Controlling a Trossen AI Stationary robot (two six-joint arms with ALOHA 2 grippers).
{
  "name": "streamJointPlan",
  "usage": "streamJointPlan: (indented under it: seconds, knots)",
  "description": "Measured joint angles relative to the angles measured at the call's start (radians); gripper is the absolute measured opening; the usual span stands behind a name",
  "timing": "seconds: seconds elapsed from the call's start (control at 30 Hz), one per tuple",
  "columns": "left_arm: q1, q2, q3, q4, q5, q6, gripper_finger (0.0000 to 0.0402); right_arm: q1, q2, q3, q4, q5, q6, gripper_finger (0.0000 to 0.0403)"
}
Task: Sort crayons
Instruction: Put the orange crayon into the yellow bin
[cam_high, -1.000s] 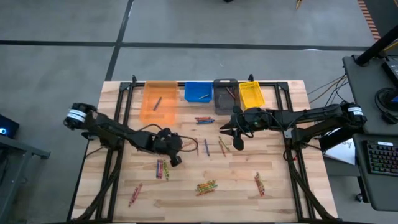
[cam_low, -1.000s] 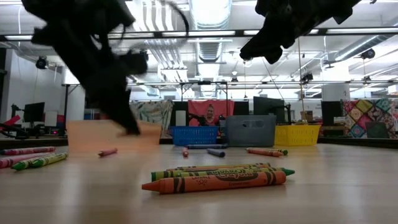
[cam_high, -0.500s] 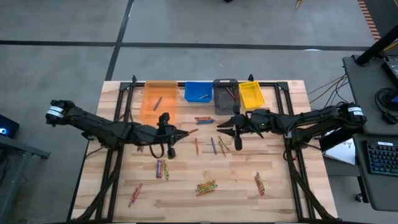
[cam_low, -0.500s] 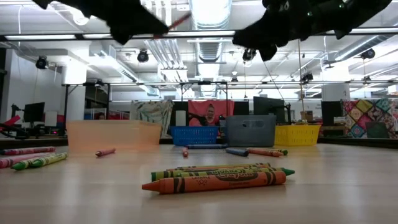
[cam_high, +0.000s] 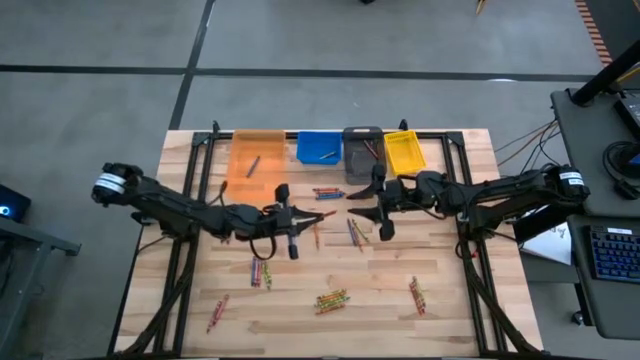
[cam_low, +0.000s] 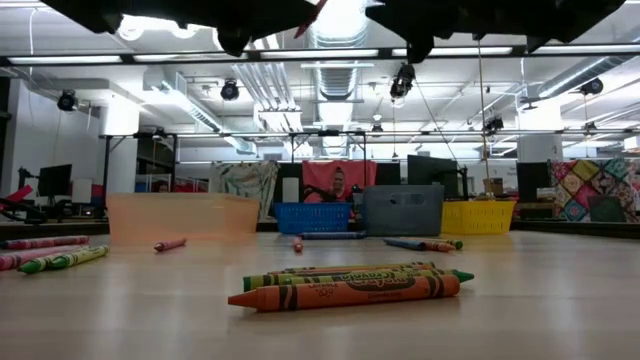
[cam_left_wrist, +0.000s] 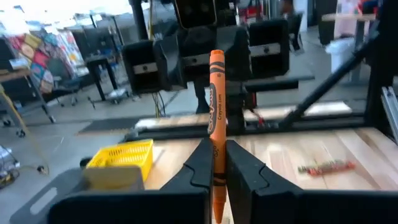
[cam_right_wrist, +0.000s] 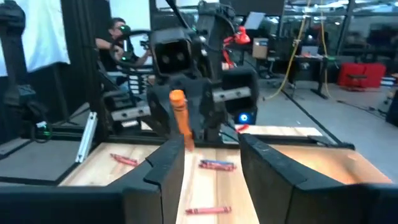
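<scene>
My left gripper (cam_high: 306, 214) is shut on an orange crayon (cam_left_wrist: 216, 93) high above the table's middle. The crayon's free end points at my right gripper (cam_high: 360, 203). That gripper hangs open and empty facing the left one, and its fingers (cam_right_wrist: 163, 163) frame the crayon (cam_right_wrist: 180, 122) farther off. Many more crayons lie flat on the wooden table, among them a mixed bundle (cam_high: 332, 298) near the front, which also shows in the low view (cam_low: 345, 284). My left gripper pinches the orange crayon between its two fingers (cam_left_wrist: 202, 163), on the wrapped part near its back end (cam_left_wrist: 216, 177). The fingers are level and point toward the table's right. The crayon lies along them, sticks out well beyond their tips, and is clear of the table.
Four bins stand in a row at the far edge: orange (cam_high: 255, 165), blue (cam_high: 318, 148), grey (cam_high: 361, 155) and yellow (cam_high: 404, 151). Loose crayons lie at the front left (cam_high: 217, 312), the front right (cam_high: 415, 294) and below the grippers (cam_high: 354, 232).
My left gripper has risen from the table with the orange crayon, turned level and gone toward the table's right, toward my right gripper. My right gripper has risen a little and faces it. A blue crayon on the table has moved toward the right.
</scene>
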Motion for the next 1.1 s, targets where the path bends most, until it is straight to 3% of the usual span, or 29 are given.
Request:
streamJointPlan:
  seconds: [0.27, 0.6, 0.83, 1.1]
  knots:
    - [0.026, 0.135, 0.001, 0.281, 0.0, 0.038, 0.0, 0.004, 0.0, 0.03, 0.0, -0.021, -0.007, 0.0155]
    - [0.042, 0.25, 0.002, 0.508, 0.002, 0.038, 0.0, 0.006, 0.001, 0.055, -0.005, -0.02, -0.038, 0.0146]
    - [0.074, 0.274, 0.006, 0.567, 0.096, 0.021, 0.0, 0.005, 0.001, 0.061, -0.004, -0.017, -0.042, 0.0141]
    - [0.111, 0.317, 0.093, 0.52, 0.165, -0.003, 0.0, 0.006, 0.001, 0.061, 0.015, -0.016, -0.048, 0.0141]
